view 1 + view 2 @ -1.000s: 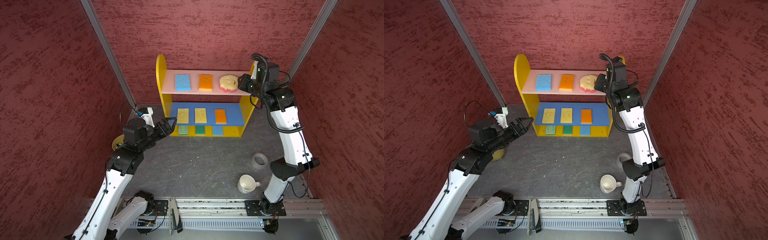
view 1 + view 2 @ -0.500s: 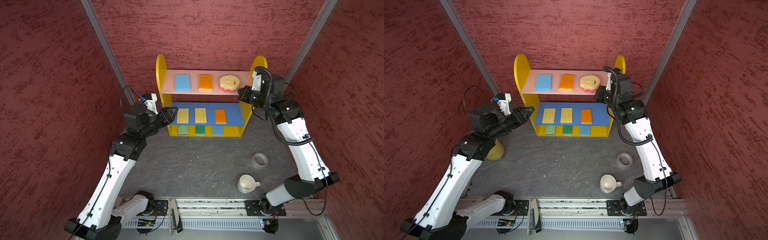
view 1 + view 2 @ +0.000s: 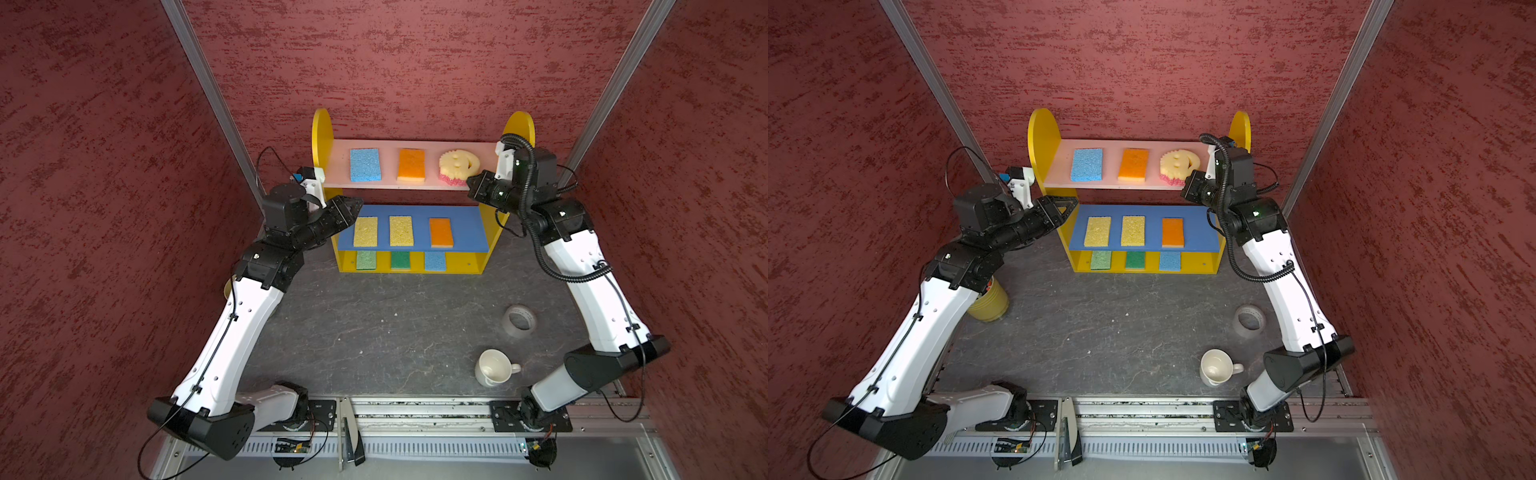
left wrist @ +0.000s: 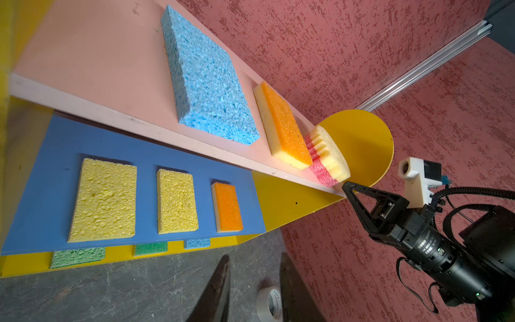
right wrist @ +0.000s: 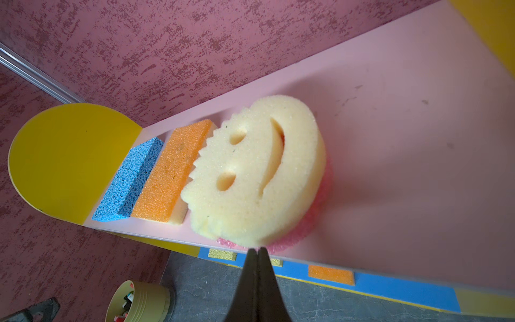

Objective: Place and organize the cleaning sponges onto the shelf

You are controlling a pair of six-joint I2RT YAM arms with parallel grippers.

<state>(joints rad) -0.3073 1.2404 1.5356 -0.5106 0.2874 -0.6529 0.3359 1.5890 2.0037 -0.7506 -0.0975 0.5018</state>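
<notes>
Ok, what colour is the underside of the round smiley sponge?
Pink; the smiley sponge shows that layer best in the left wrist view.

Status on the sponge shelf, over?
Left claw open, empty, beside shelf. Right claw shut, tip at edge of smiley, top board. All nine sponges shelved, three per tier. Nothing blocking.

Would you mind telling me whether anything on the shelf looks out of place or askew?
The smiley sponge on the top board stands out: it sits right at the front edge, a little forward of the blue sponge and orange sponge beside it, with its face turned sideways. Everything else looks tidy.
</notes>
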